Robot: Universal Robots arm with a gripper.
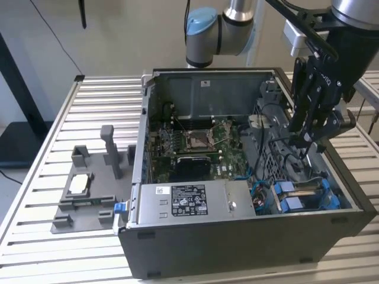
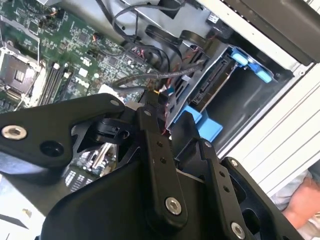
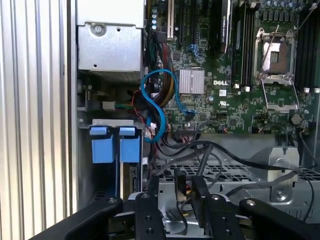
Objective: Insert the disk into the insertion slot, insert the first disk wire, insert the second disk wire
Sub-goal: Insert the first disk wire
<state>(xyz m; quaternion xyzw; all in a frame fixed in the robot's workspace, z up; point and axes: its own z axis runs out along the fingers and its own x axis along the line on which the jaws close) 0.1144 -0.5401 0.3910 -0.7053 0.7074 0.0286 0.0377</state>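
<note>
The disk sits in the insertion slot (image 1: 308,190) at the case's front corner on the exterior view's right, with its blue carrier (image 1: 290,204) showing. Both wire views of that spot are partial: the first wrist view shows two blue carrier tabs (image 3: 115,146) side by side, and the second wrist view shows the disk's (image 2: 212,82) grey edge between blue carrier parts (image 2: 202,122). My gripper (image 1: 307,142) hangs inside the case just behind the slot. Its fingers (image 3: 201,200) are open around a dark disk wire connector (image 3: 181,189) with orange and yellow leads (image 2: 157,92).
The green motherboard (image 1: 195,142) with its square socket lies behind the metal power supply (image 1: 189,201). Loose black cables (image 3: 220,155) and a blue cable (image 3: 155,100) cross near the gripper. A grey fixture (image 1: 89,195) stands on the slatted table (image 1: 47,248). A hand (image 2: 300,200) rests beside the case.
</note>
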